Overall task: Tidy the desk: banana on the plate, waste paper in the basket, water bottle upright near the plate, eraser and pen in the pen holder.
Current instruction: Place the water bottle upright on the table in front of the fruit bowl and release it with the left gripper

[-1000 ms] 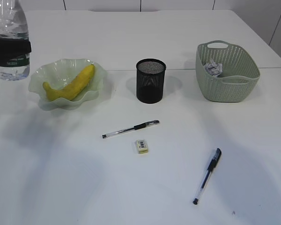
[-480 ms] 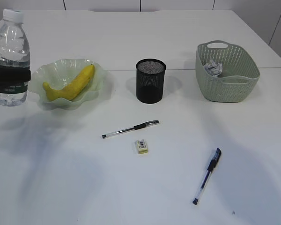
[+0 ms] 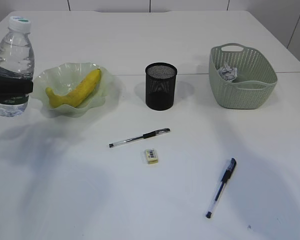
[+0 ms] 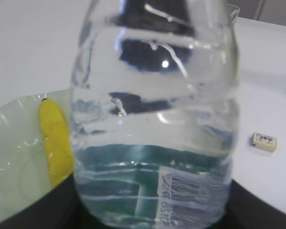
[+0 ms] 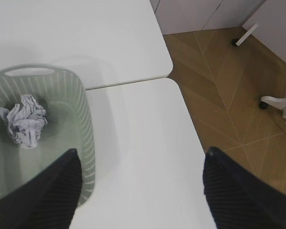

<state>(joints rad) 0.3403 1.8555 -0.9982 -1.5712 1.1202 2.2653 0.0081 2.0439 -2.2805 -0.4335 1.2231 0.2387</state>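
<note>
Though the left claw [image 3: 7, 90], clamped round the clear plastic water bottle [image 3: 12, 65], has lowered it upright beside the pale green wavy plate [image 3: 65, 75], the bottle is still well above the table; the right claw [image 5: 138, 191] hangs open by the basket [image 5: 83, 124].

Little of the robot shows; the left claw [image 3: 9, 90] appears in the exterior view only as a flat black band, matte and without visible markings, cut off by the frame's left edge; in the left wrist view its fingers [image 4: 47, 207] are dark, smooth curved masses at the bottom corners; the right claw [image 5: 140, 191] shows two black fingers [image 5: 47, 191] with fine ribbed ridges running across their inner faces, broad at the base and tapering upward; no cables, screws or labels can be made out.
</note>
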